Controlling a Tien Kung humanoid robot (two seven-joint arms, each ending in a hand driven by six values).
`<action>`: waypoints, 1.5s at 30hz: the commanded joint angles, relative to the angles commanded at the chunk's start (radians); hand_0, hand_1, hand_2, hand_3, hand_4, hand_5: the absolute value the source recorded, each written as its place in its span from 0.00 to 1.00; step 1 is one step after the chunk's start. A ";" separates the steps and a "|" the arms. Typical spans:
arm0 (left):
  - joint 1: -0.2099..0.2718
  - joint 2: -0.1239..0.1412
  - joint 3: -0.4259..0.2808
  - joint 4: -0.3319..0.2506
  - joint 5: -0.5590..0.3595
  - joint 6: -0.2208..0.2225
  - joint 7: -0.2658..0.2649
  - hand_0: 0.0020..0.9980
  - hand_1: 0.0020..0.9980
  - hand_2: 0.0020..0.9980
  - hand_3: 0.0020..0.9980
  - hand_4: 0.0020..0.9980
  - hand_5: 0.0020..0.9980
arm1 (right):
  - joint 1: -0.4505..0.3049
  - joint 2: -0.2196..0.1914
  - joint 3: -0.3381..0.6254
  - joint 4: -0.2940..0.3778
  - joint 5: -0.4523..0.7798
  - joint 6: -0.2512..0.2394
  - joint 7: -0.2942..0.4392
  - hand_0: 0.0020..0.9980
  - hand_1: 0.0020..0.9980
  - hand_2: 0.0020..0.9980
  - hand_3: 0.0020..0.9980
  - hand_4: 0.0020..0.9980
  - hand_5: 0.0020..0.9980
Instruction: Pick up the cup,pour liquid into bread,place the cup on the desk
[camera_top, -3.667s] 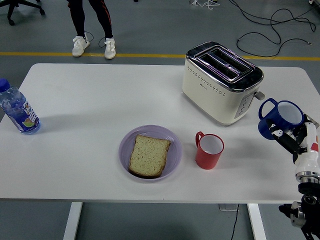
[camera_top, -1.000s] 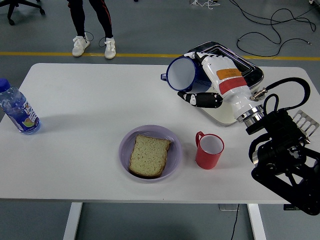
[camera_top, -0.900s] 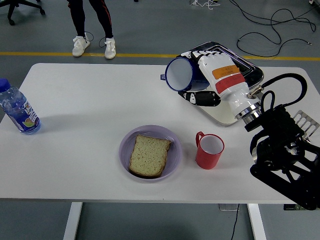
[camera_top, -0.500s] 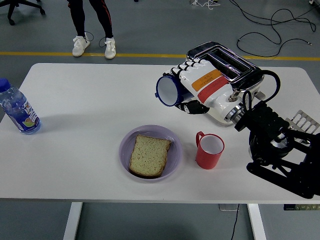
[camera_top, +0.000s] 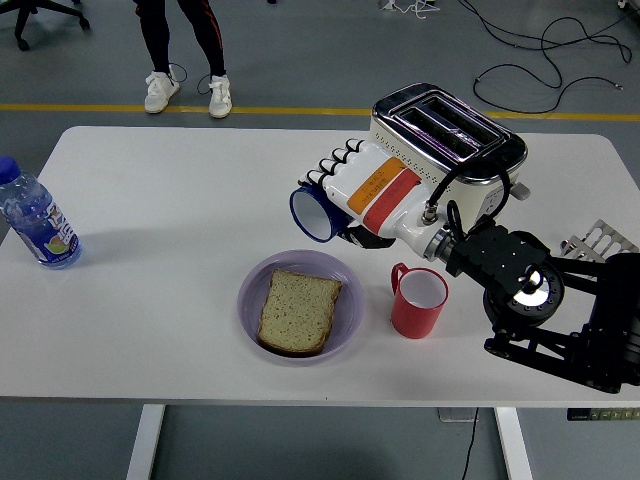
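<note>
My right hand (camera_top: 365, 190) grips the blue cup (camera_top: 314, 213) in curled fingers, tipped sideways above the purple plate (camera_top: 349, 290) holding 1 bread slice (camera_top: 298, 311).

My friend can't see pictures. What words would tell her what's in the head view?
The right robot hand holds a blue cup tipped on its side above a purple plate with a slice of bread. On the white table stand a red cup, a cream toaster and, far left, a water bottle.
</note>
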 joint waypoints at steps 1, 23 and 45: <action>0.000 0.000 0.000 0.000 0.000 0.000 0.000 0.66 0.69 0.71 0.59 0.31 0.87 | 0.002 0.000 -0.001 0.000 -0.001 0.000 0.000 0.43 0.44 0.52 0.56 0.59 0.00; -0.003 0.000 -0.004 0.000 0.004 -0.001 0.002 0.66 0.69 0.71 0.59 0.31 0.87 | 0.095 0.059 -0.107 -0.063 -0.020 0.018 -0.057 0.43 0.45 0.53 0.57 0.56 0.00; -0.002 0.000 -0.016 0.000 0.019 -0.001 0.000 0.66 0.69 0.71 0.59 0.31 0.87 | 0.032 0.053 -0.016 -0.026 0.104 0.000 -0.038 0.44 0.45 0.53 0.57 0.55 0.00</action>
